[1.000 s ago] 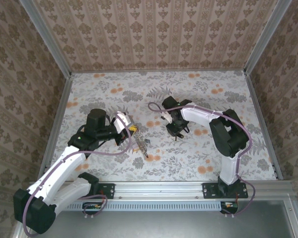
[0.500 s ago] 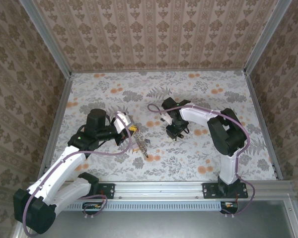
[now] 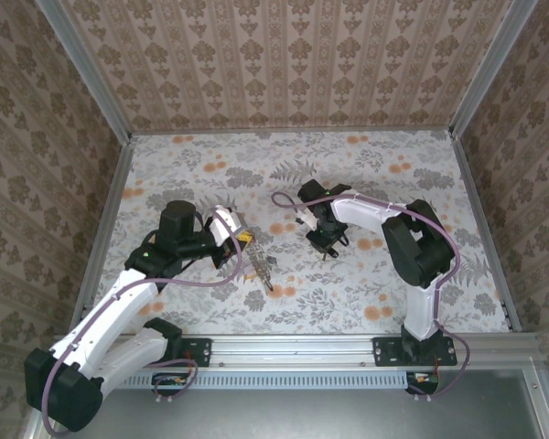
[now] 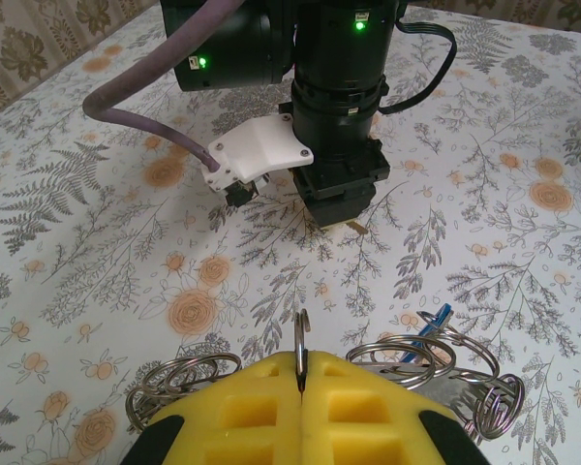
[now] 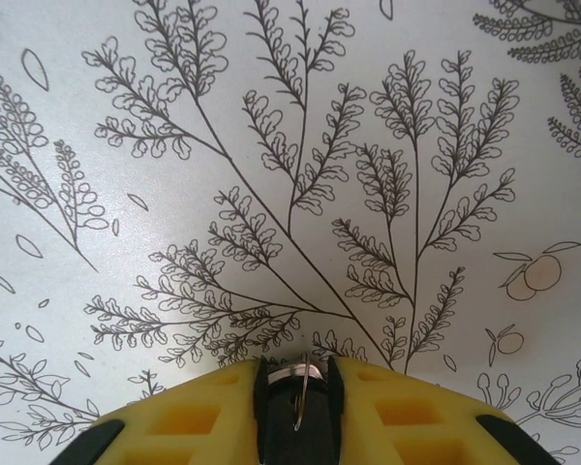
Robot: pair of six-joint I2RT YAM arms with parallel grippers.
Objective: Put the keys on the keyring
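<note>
My left gripper (image 4: 301, 376) is shut on a thin silvery ring of the keyring (image 4: 301, 341), which stands edge-on between the yellow fingers. More silvery rings (image 4: 177, 384) spread out to both sides, and a blue key (image 4: 434, 323) lies among those on the right. From above, the left gripper (image 3: 241, 245) holds this bundle left of centre, with chain and keys (image 3: 263, 268) trailing toward the near edge. My right gripper (image 5: 297, 376) points down at the table, closing on a black-headed key (image 5: 297, 407) with a silvery part at its top. It stands mid-table (image 3: 328, 243), apart from the bundle.
The floral tablecloth (image 3: 366, 283) covers the table, and patterned walls (image 3: 284, 64) close it in on three sides. The right arm's wrist (image 4: 341, 116) stands upright just beyond the keyring in the left wrist view.
The right gripper's jaws have narrowed onto the black key and the wrist has shifted slightly. The left arm and the keyring bundle have not moved.
</note>
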